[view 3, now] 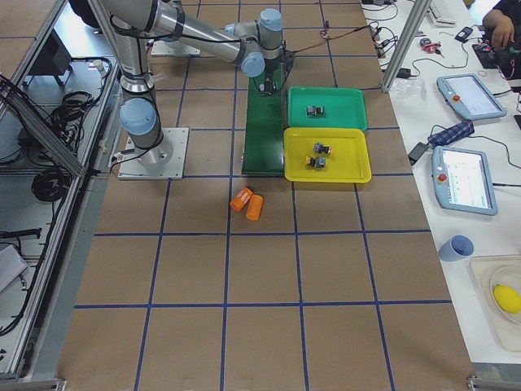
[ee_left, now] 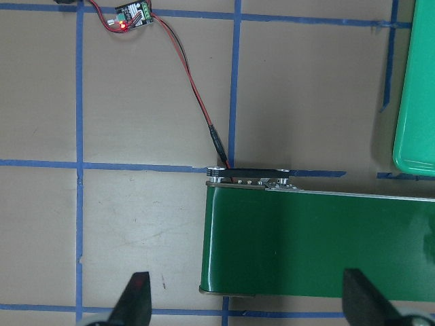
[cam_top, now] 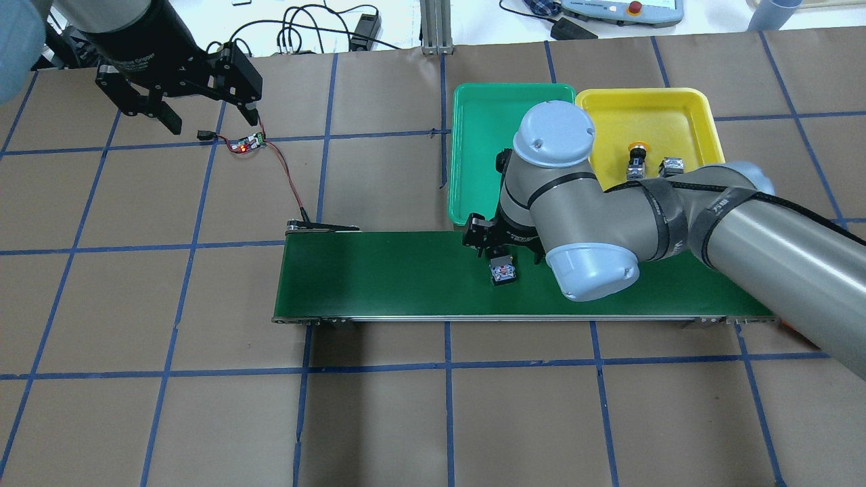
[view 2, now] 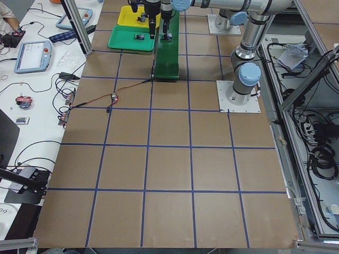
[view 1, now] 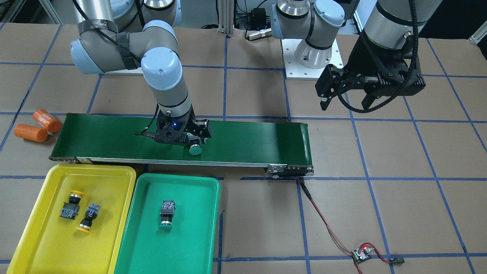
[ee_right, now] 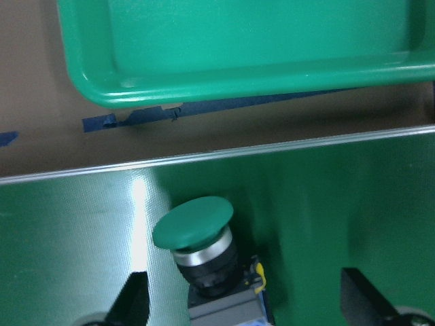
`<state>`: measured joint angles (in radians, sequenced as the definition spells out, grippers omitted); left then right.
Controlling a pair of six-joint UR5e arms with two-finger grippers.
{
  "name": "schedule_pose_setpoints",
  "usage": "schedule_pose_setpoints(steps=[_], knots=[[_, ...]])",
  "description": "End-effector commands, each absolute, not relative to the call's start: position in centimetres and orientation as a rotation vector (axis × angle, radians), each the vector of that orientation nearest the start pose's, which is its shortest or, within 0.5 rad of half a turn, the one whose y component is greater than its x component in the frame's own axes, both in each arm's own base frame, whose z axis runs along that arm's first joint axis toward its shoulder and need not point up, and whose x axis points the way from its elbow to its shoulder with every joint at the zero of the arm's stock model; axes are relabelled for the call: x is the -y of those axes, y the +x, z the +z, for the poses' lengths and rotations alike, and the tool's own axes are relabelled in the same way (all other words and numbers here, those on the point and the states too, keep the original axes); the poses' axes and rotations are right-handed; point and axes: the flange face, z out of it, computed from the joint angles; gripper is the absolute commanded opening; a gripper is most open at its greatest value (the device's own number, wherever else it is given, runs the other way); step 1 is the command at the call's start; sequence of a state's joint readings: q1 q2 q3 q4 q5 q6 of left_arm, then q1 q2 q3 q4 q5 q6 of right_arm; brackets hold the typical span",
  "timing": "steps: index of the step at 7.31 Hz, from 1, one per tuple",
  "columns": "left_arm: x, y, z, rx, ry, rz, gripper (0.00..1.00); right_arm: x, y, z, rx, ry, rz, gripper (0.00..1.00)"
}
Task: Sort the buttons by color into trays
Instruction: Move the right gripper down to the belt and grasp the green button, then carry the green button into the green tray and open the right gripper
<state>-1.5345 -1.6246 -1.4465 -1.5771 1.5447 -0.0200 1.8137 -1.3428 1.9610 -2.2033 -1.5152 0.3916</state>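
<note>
Now the right gripper (ee_right: 243,307) is hanging low over the long dark-green conveyor belt (view 1: 251,139). Its fingers (ee_right: 132,302) are spread wide on either side of a green-capped push-button switch (ee_right: 197,234), which is lying on its side on the belt, and neither finger is touching it. That gap is showing most clearly on the right wrist camera. The overhead view is giving just the switch's contact-block end poking out from under the wrist, while the front-facing view is catching the round green cap.

The left gripper (ee_left: 246,303) is hovering high off the belt's end, its fingers wide apart and holding nothing. Below it a small circuit board (ee_left: 132,15) is glowing red, and a red-and-black wire (view 1: 323,222) is running from it to the belt.

The shallow green plastic tray (view 1: 190,243) is holding one green-capped button (view 1: 166,215), lying flat. From overhead the right arm's wrist is hiding that button. The bright yellow plastic tray (view 1: 42,247), sitting just beside the green one, is carrying two yellow-capped buttons (view 1: 70,205), lying close together.

Two orange cylinders (view 1: 38,127), one printed "4680", are resting off the belt's far end on the brown table with its blue tape grid (view 1: 399,198). On the side bench, control tablets (view 3: 466,175) and a blue cup (view 3: 457,247) are sitting, and a person's hand (view 3: 498,26) is showing at the edge.
</note>
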Motion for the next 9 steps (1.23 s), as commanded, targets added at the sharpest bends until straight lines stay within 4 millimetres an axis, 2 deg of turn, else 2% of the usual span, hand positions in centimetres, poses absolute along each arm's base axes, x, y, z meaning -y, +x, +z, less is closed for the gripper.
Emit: schedule_pose_setpoints(steps=[1, 2, 4, 5, 6, 7, 8, 9], knots=[[52.5, -11.7, 52.2, -3.164, -0.088, -0.102, 1.0, 47.1, 25.6, 24.2, -3.123, 0.235, 0.025, 0.2], [52.5, -11.7, 52.2, -3.164, -0.088, -0.102, 1.0, 47.0, 25.6, 24.3, -3.123, 0.226, 0.026, 0.0], [52.5, -11.6, 52.2, -3.164, -0.091, -0.105, 1.0, 47.8, 24.9, 25.0, -3.116, 0.251, 0.003, 0.0], [52.5, -11.6, 52.2, -3.164, -0.091, -0.107, 1.0, 49.1, 24.6, 26.7, -3.105, 0.267, -0.06, 0.0], [52.5, -11.6, 52.2, -3.164, -0.091, -0.107, 1.0, 51.9, 23.7, 29.4, -3.091, 0.297, -0.158, 0.0], [52.5, -11.6, 52.2, -3.164, -0.091, -0.107, 1.0, 55.2, 21.4, 31.0, -3.075, 0.338, -0.224, 0.0], [52.5, -11.6, 52.2, -3.164, -0.091, -0.107, 1.0, 58.2, 18.7, 30.3, -3.092, 0.296, -0.233, 0.0], [52.5, -11.6, 52.2, -3.164, -0.091, -0.107, 1.0, 60.8, 16.2, 28.3, -3.097, 0.3, -0.215, 0.0]])
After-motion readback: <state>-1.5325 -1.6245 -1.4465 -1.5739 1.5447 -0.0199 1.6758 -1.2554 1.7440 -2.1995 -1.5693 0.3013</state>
